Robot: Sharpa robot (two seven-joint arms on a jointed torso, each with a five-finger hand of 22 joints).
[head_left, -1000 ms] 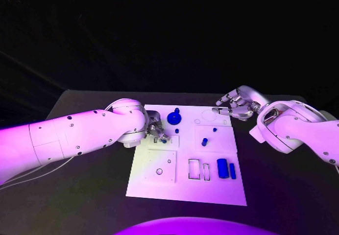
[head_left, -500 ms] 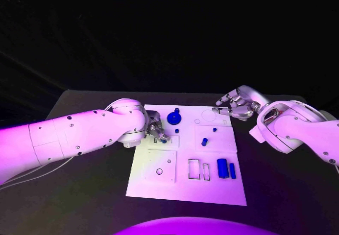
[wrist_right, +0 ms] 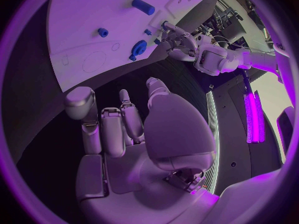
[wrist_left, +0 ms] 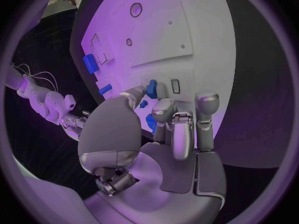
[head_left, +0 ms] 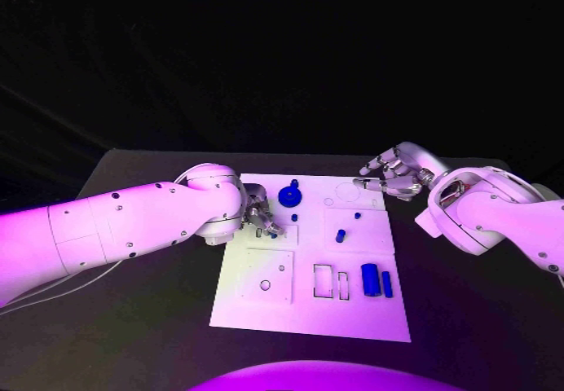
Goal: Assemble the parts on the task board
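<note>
Darkness surrounds our black worktop (head_left: 141,269), with the task board (head_left: 308,322) at its middle. Our left hand (head_left: 261,220) sits over the board's far left part and pinches a small blue part (wrist_left: 151,88) at its fingertips, beside a small rectangular slot (wrist_left: 176,86). We judge the step in hand is seating this piece, so our next move calls for lining it up and pressing down gently. Our right hand (head_left: 391,179) hovers just off the board's far right corner, fingers loosely apart, holding nothing. A blue disc (head_left: 289,195) stands nearby on the board.
</note>
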